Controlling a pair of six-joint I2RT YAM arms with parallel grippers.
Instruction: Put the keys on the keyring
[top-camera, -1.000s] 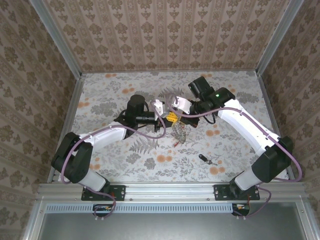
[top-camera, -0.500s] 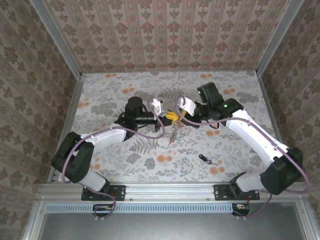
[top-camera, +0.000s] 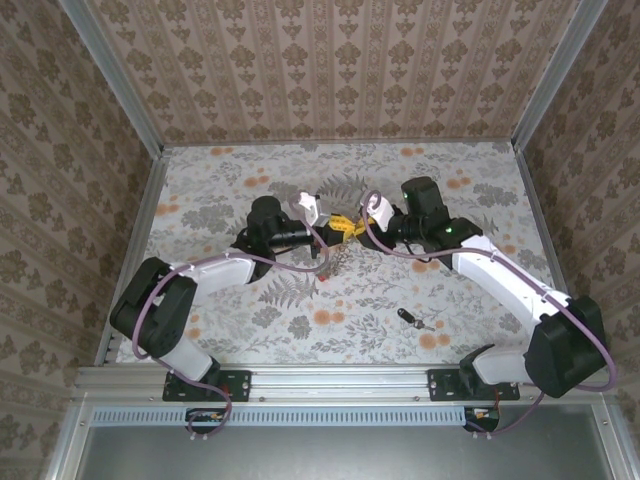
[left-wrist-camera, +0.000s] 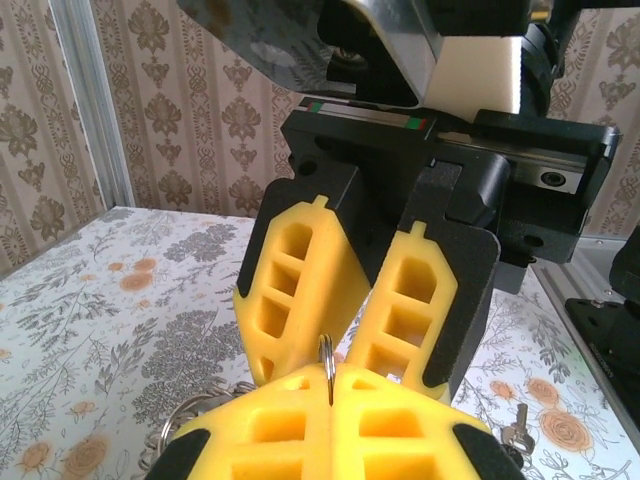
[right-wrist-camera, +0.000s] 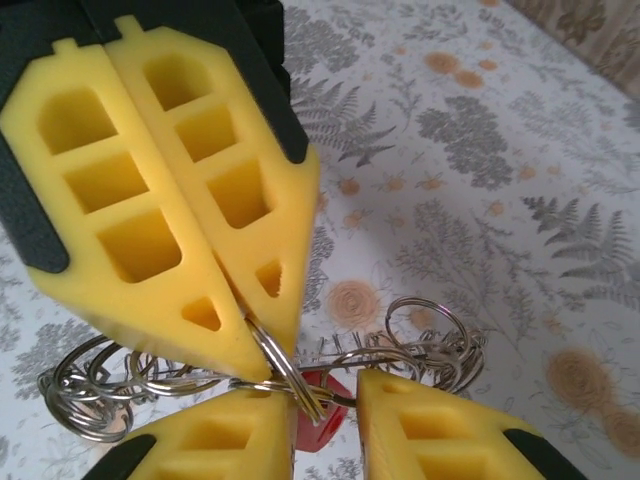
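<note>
Nearest, a ribbed metal rail (top-camera: 340, 380) runs along the front edge of the table (top-camera: 250, 335). Just beyond it, to the right, one small key (top-camera: 411, 319) with a black head lies alone on the flowered print, well apart from both arms. At mid-table the two tools meet tip to tip above the surface. The left tool (right-wrist-camera: 258, 345) is pinched tight on a thin wire loop of the keyring (right-wrist-camera: 288, 382), a bunch of shiny, overlapping steel coils hanging below its blocky yellow, hollow-celled fingers. The right tool (left-wrist-camera: 315, 368) stands narrowly parted, a pad on either side of that loop; whether they touch it I cannot tell. A red tag (right-wrist-camera: 322, 425) hangs below the gap. Beyond, walls (top-camera: 330, 70) papered in a brown damask pattern close off the table.
</note>
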